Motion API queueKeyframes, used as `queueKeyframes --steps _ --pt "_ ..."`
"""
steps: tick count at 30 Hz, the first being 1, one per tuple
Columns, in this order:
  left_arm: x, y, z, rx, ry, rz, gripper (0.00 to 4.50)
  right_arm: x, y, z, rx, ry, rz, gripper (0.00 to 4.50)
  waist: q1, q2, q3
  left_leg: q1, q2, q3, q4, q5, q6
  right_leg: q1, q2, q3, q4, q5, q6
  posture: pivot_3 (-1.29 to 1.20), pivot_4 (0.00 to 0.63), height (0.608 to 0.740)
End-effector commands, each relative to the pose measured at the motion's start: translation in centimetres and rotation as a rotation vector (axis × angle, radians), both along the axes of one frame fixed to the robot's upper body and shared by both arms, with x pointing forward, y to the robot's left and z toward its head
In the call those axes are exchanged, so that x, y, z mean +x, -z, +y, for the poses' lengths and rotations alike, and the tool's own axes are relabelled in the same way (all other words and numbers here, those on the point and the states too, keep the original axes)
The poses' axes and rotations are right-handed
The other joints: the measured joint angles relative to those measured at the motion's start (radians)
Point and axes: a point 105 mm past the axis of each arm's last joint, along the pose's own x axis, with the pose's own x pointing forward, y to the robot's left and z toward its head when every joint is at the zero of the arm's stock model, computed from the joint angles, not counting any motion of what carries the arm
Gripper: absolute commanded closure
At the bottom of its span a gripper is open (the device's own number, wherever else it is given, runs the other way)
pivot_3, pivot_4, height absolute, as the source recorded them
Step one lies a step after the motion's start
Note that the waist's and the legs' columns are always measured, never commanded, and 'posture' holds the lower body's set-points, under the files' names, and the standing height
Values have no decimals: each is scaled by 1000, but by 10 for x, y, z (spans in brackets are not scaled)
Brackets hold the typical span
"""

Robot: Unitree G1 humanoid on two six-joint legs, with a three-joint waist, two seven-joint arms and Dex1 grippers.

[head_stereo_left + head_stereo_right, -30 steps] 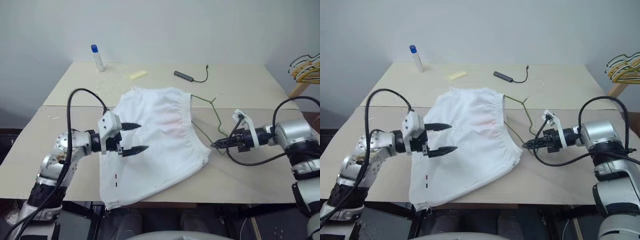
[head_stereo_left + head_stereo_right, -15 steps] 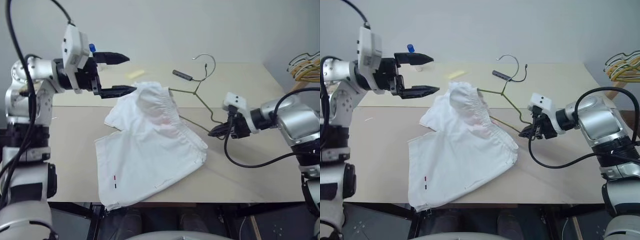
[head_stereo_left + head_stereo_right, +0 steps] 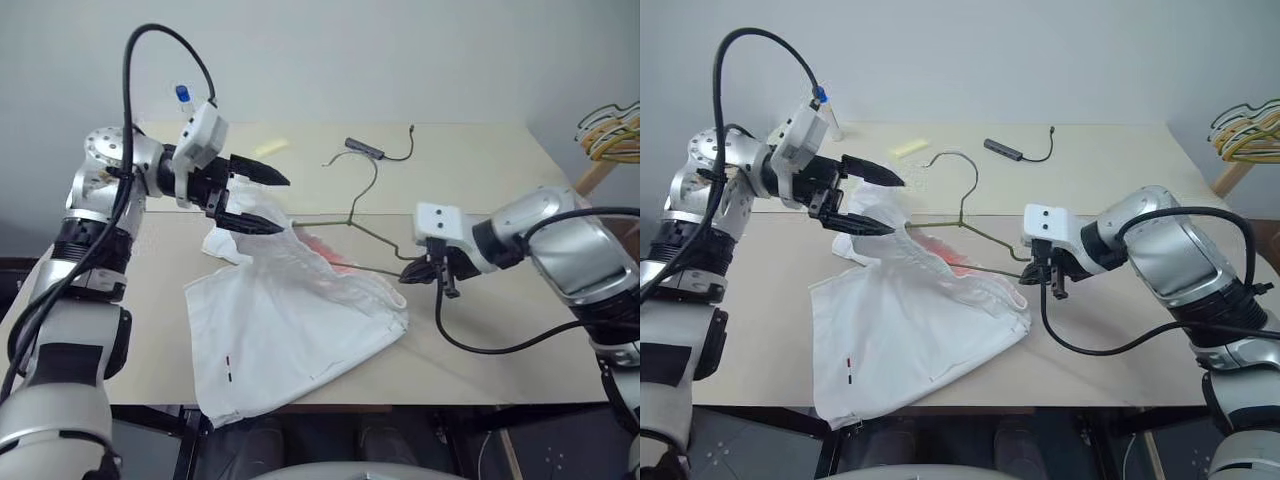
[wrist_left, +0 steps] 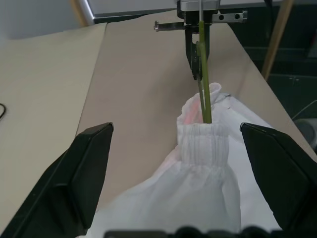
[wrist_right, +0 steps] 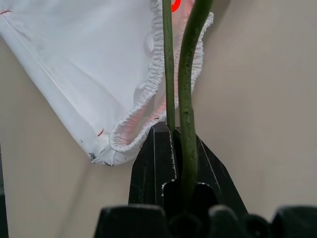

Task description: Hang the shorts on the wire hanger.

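Right tool (image 3: 1038,278): clenched on the wire hanger's lower end, low over the worktop (image 3: 1120,180).
Left tool (image 3: 875,200): released, fingers spread wide, raised just above the bunched waistband.
Wire hanger (image 3: 980,232): tilted up, one arm running inside the shorts, hook lifted.
Shorts (image 3: 910,320): partly threaded on the hanger, the rest spread on the worktop toward its near edge.

Left gripper (image 4: 176,186) fingers (image 4: 81,176) spread wide; bunched waistband of the shorts (image 4: 204,144) between them, wire hanger (image 4: 203,79) poking out, pinched beyond by right gripper (image 4: 196,54) over tabletop (image 4: 133,79).
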Motion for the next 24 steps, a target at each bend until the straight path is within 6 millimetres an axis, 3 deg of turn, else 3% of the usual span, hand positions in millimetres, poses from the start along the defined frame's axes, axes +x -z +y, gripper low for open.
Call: queueKeyframes --steps 1,7,10,24 --pt "-6 -7 -2 47 36 -27 59 1 -8 4 -17 -6 -46 4500 -7 0 0 0 0 0 0 0 0 0 0 0 0 0 0 -22 0 740" --pt "-8 20 3 204 54 -49 59 3 -6 6 -21 11 -45 4500 -20 0 0 0 0 0 0 0 0 0 0 0 0 0 0 -19 0 740" --pt "-6 24 2 209 53 -31 59 5 -5 7 -20 19 -43 4500 -20 0 0 0 0 0 0 0 0 0 0 0 0 0 0 -18 0 740" --pt "-1 41 1 267 52 -47 4334 2 -13 14 24 -15 -59 4500 -20 0 0 0 0 0 1 0 0 0 0 0 1 0 0 -31 0 740"
